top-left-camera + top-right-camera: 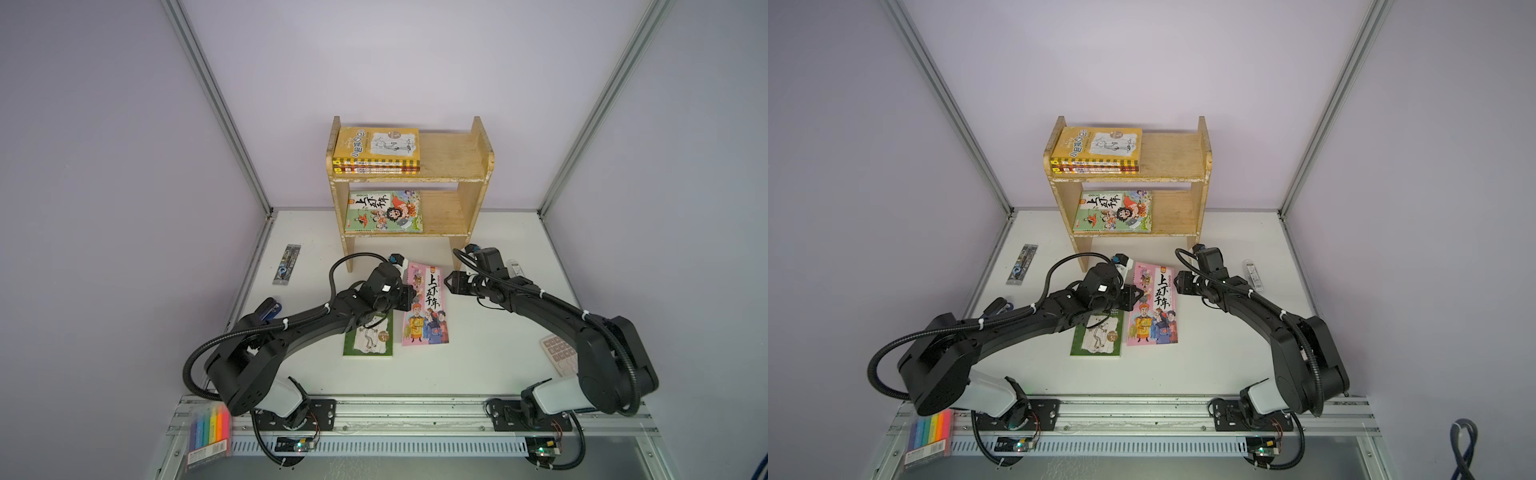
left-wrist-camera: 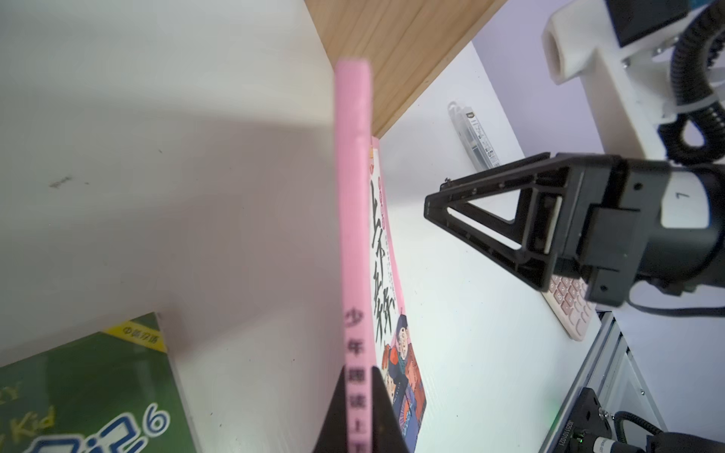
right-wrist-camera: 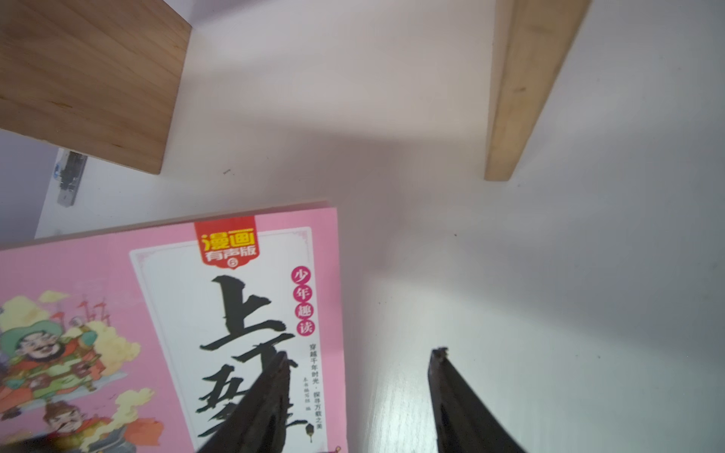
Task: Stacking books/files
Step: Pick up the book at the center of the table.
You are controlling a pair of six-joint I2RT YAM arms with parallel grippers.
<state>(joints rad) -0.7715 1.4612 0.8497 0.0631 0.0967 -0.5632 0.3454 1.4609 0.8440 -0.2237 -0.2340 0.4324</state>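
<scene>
Left hand [image 2: 359, 374] grips the pink book's [image 2: 353, 196] spine, clear only in wrist view; right hand [image 3: 361, 353] gapes.

Paired overhead views onto table [image 1: 478, 365]; wrist views close beside pink book [image 2: 353, 196]

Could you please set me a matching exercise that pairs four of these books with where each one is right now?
Books:
1. yellow book
2. green cartoon book
3. pink book
4. green sketch book

Places:
A. flat on the table, not gripped
B. on the lower shelf
C. spine pinched in the left claw
D. topmost book on the upper shelf

Pairs: 1-D, 2-B, 3-C, 4-A
</scene>
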